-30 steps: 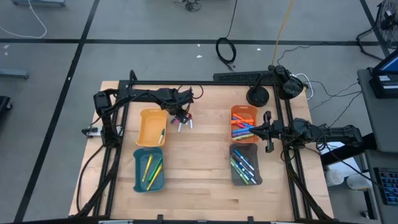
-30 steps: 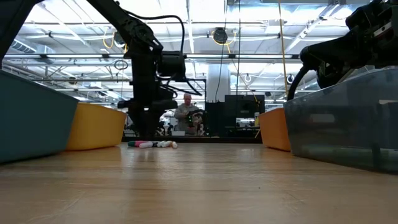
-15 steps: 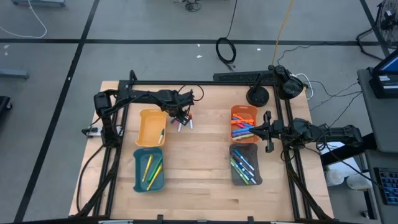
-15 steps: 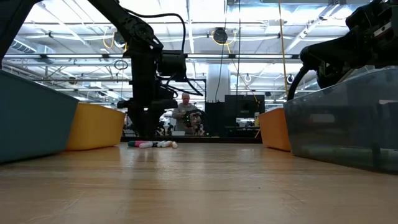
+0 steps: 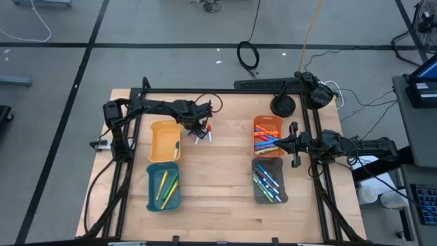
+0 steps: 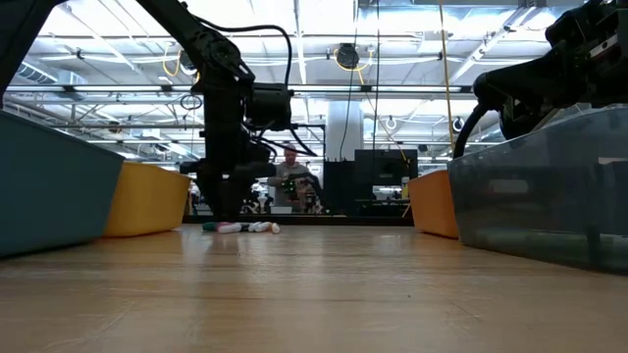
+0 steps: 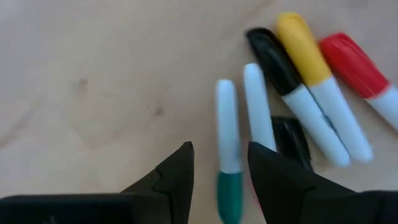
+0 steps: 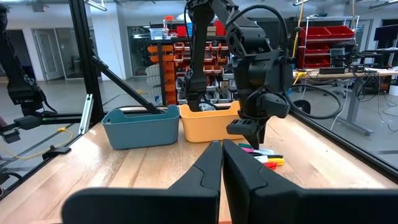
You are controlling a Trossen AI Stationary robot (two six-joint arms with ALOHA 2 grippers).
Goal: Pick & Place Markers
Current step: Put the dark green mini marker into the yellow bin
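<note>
Your left gripper (image 7: pixel 219 169) hangs low over the loose markers (image 5: pixel 202 134) on the bench (image 5: pixel 218 198), just beside the yellow tray (image 5: pixel 166 140), jaws parted astride a green-capped marker (image 7: pixel 228 158) but not gripping it. Your right gripper (image 8: pixel 222 163) waits by the orange tray (image 5: pixel 267 136), jaws closed and empty.

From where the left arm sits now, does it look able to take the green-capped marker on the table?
Probably yes. The left gripper hangs right over the green-capped marker, fingers open to either side. Another white marker lies close beside it and might get caught too.
</note>
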